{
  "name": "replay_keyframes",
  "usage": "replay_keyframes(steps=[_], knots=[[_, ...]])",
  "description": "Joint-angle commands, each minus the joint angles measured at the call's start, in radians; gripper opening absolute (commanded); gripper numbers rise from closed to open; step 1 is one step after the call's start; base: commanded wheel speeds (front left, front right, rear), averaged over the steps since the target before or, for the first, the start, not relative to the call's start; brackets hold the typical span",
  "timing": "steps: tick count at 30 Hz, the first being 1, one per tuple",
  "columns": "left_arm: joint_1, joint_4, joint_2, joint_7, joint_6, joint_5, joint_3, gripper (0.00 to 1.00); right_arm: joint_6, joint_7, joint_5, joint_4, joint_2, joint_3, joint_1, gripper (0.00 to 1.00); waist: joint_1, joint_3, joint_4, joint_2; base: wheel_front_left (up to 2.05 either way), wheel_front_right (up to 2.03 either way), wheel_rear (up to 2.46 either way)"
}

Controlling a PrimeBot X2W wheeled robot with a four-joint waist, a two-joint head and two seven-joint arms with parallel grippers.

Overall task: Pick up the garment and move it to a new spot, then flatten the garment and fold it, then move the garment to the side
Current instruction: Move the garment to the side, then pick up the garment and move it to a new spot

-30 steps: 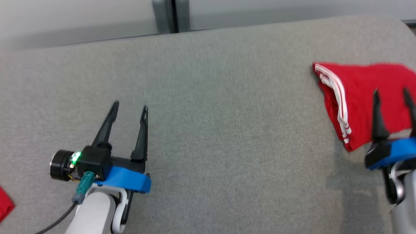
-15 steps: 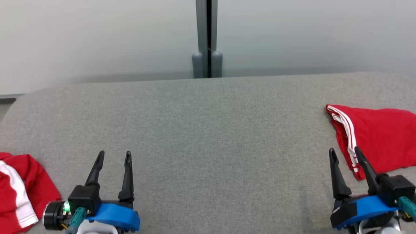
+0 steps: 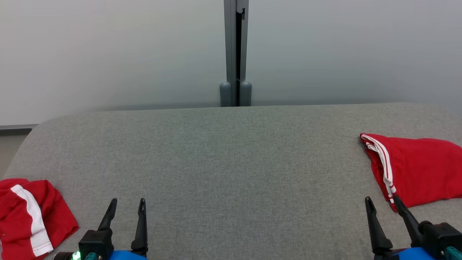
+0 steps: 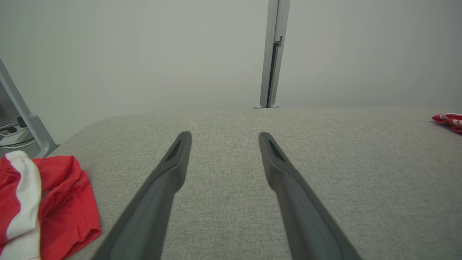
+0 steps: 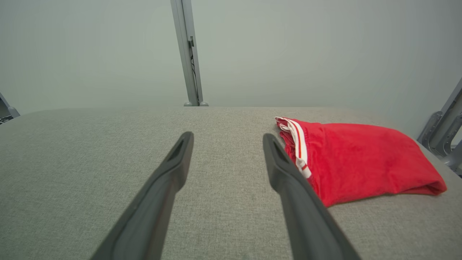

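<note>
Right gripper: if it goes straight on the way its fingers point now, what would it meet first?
Probably nothing: ahead of the right gripper lies bare gray table up to its far edge. The folded red garment lies just right of that line; the nearer finger might brush it, depth is unclear.

A grey woven-fabric tabletop with rounded corners [image 3: 231, 162] spreads wide. Behind it stand pale grey wall panels [image 3: 108, 54], joined at a slim grey metal post [image 3: 235, 43] with two rounded grey caps [image 3: 235, 94] at its foot. Beyond the left corner a slanted grey metal leg [image 4: 22, 110] stands beside white cables [image 4: 12, 134]; beyond the right corner stand grey metal brackets [image 5: 443, 130].
</note>
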Motion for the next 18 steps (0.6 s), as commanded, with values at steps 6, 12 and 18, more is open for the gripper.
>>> replay_keyframes(steps=[6,12,18], knots=[[0.023,0.009,0.013,0.008,0.003,-0.012,0.000,1.00,0.000,0.023,0.020,-0.043,0.002,0.003,0.045,1.00,0.0000,-0.011,-0.009,0.0001,0.00,0.00,0.00],[0.019,0.007,0.018,0.009,0.007,-0.019,-0.004,1.00,0.000,0.030,0.025,-0.058,0.003,0.002,0.055,1.00,0.0000,-0.011,-0.014,0.0001,0.00,0.00,0.00],[0.009,0.007,0.018,0.009,0.008,-0.019,-0.009,1.00,0.000,0.033,0.027,-0.065,0.003,-0.001,0.056,1.00,0.0000,-0.011,-0.008,0.0001,0.00,0.00,0.00]])
